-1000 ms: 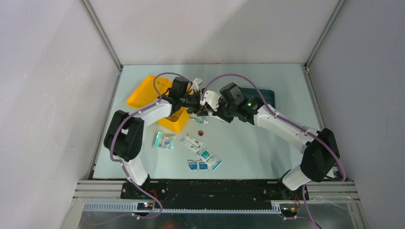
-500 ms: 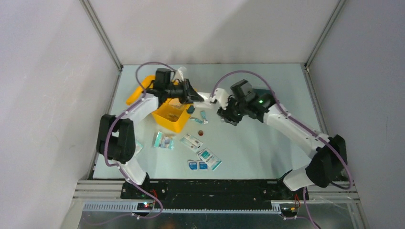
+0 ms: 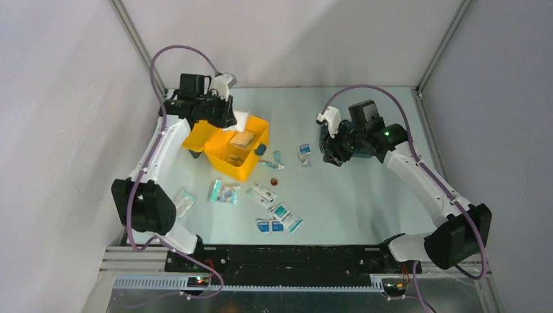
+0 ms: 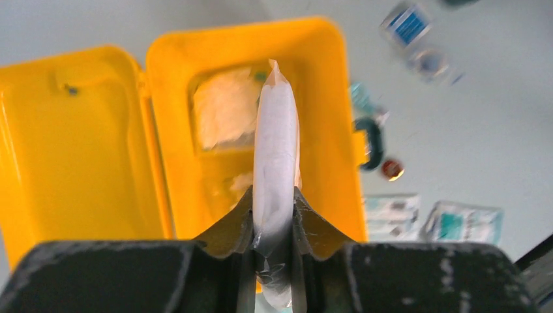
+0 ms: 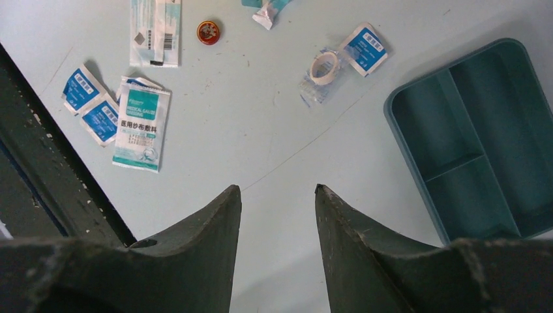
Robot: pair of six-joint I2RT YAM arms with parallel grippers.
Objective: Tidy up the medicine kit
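— What sits nearest the arm bases?

— A loose scatter of sachets [image 3: 282, 218] lying flat on the worktop [image 3: 352, 208]. A small red cap [image 3: 274, 181] sits just beyond them.

— Where is the medicine kit?

— The medicine kit [image 3: 228, 169] stands left of centre on the worktop. It is open, and its lid [image 3: 199, 135] is laid back flat to the left. Through my left wrist camera I see a pale pad [image 4: 225, 117] lying inside the base.

— How do the right jaws stand?

— They stand well apart with nothing between them, hanging over bare worktop at the right. The teal tray [image 5: 482, 143] lies just beside them, its dividers plain to see. Near its corner, a tape roll [image 5: 324, 67] in clear wrap and a blue sachet [image 5: 365, 47] lie side by side.

— And the left arm [image 3: 163, 143]?

— It reaches farthest, to the back left. The left jaws are pinched narrow on a white packet [image 4: 276, 143], which they hold edge-on above the open kit.
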